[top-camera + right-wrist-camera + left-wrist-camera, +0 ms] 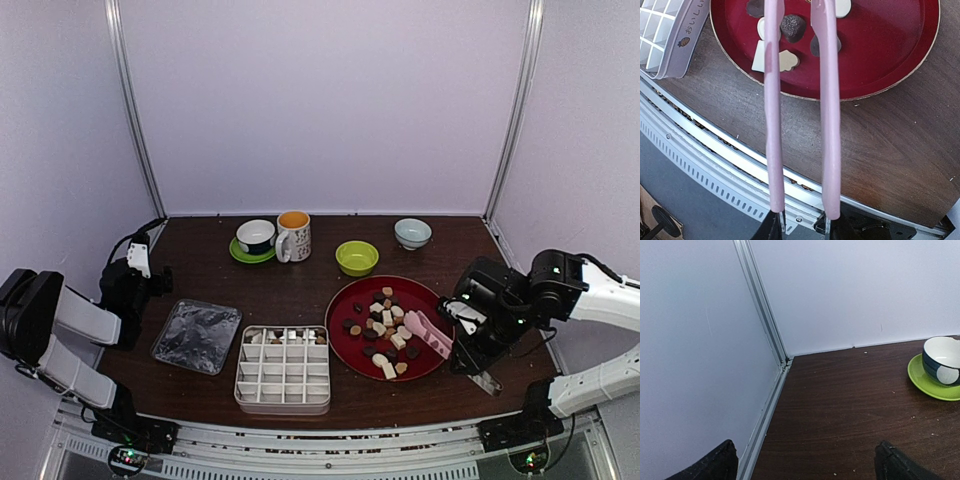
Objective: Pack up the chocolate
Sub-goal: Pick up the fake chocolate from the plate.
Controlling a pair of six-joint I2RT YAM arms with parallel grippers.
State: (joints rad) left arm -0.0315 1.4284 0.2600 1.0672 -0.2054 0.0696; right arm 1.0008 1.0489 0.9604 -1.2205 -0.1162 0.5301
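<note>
- The right gripper [802,227] is closed narrowly on the pink tongs [827,100], and it holds them around the middle. In my judgement they may twist or slip when squeezed.
- Tong blades stand apart over the red plate [425,298]. Their tips lie beyond the wrist view, so whether a piece is pinched cannot be told.
- Most of the chocolate [385,325] lies crowded on that plate, with a few pieces in the far row of the white divided tray [283,370] beside it.
- Crowding risks nudging neighbours or lifting two at once, and a loose pinch could drop a piece between plate and tray.
- Right arm reaches in from the right, wrist angled down at the plate.
- Left arm is folded at the left edge. The left gripper [805,460] is wide, empty and faces the rear corner.
</note>
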